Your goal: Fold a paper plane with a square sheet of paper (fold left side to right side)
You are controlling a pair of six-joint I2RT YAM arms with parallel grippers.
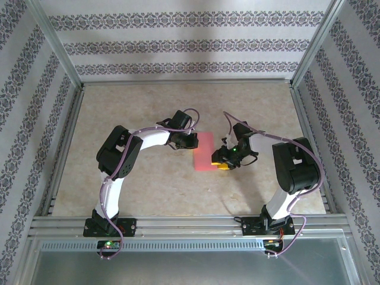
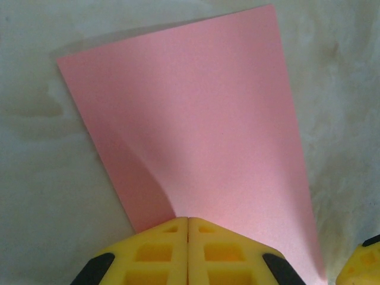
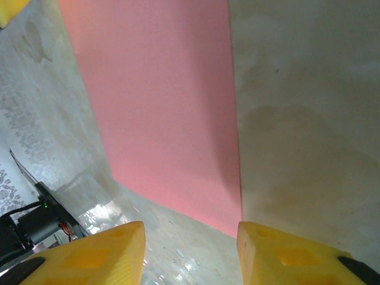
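Centrally, pink paper [image 1: 205, 151], left pincer [image 2: 188, 228] closed, right pincer [image 3: 190, 231] parted, patterned walls [image 1: 178, 41]

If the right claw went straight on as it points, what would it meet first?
Probably the salmon-pink paper sheet: its near edge lies ahead between the open fingers of the right claw. Depth is unclear, so the beige tabletop just before it might come first.

Table [image 1: 148, 107] free beyond and before pink sheet [image 1: 205, 149]; left hand [image 1: 190, 141], right hand [image 1: 222, 164] crowd its sides.
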